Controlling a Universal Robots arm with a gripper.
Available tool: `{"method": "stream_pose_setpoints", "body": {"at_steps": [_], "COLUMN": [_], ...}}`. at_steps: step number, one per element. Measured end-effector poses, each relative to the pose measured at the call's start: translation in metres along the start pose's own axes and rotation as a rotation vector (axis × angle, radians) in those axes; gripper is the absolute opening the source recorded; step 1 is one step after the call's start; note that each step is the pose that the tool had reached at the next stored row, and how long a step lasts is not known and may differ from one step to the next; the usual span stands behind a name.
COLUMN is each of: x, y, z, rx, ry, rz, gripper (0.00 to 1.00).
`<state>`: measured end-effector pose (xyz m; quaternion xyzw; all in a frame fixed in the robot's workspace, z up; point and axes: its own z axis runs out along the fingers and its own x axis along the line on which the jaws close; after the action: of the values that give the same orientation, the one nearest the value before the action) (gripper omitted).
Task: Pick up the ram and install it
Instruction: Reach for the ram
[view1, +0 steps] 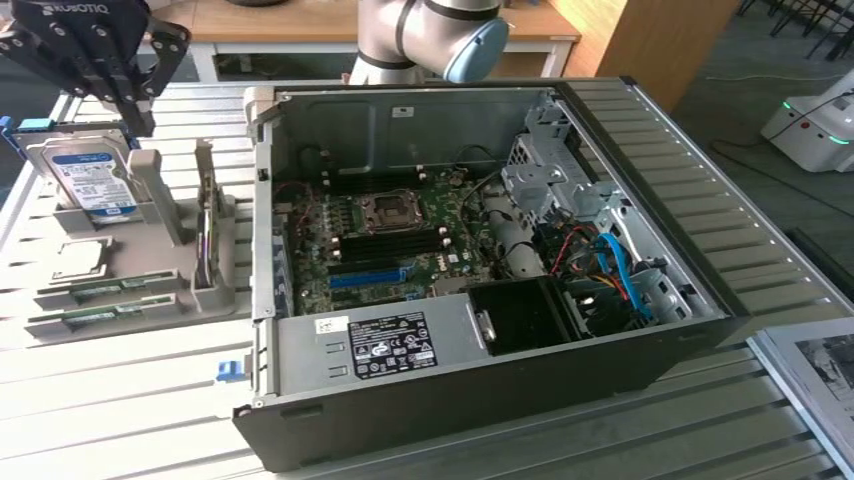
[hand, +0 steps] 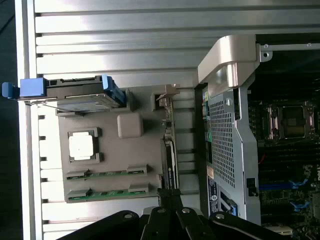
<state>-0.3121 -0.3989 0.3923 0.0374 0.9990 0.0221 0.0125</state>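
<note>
Partly cut off at the exterior view's top edge, the gripper (view1: 135, 118) has its black fingers pinched together on nothing. The ram (view1: 114, 287), a thin green strip whose chips cannot be made out, stands on its long edge in a grey plastic holder (view1: 220, 290), on the exterior view's left of the metal case (view1: 467, 400).

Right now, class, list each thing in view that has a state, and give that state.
Gripper: shut, empty, above the tray.
Ram sticks: both standing on edge in the tray, untouched.
Hard drive: upright in the tray.
Processor chip: flat in the tray.
Computer case: side open, motherboard exposed.
</note>
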Motion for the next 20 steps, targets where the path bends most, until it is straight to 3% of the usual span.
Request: {"method": "stream_pose_setpoints", "body": {"at_steps": [20], "x": [0.042], "y": [-0.0031], "z": [-0.0008], "rx": [0.0], "ry": [0.0001], "rz": [0.0], "gripper": [0.1]}}
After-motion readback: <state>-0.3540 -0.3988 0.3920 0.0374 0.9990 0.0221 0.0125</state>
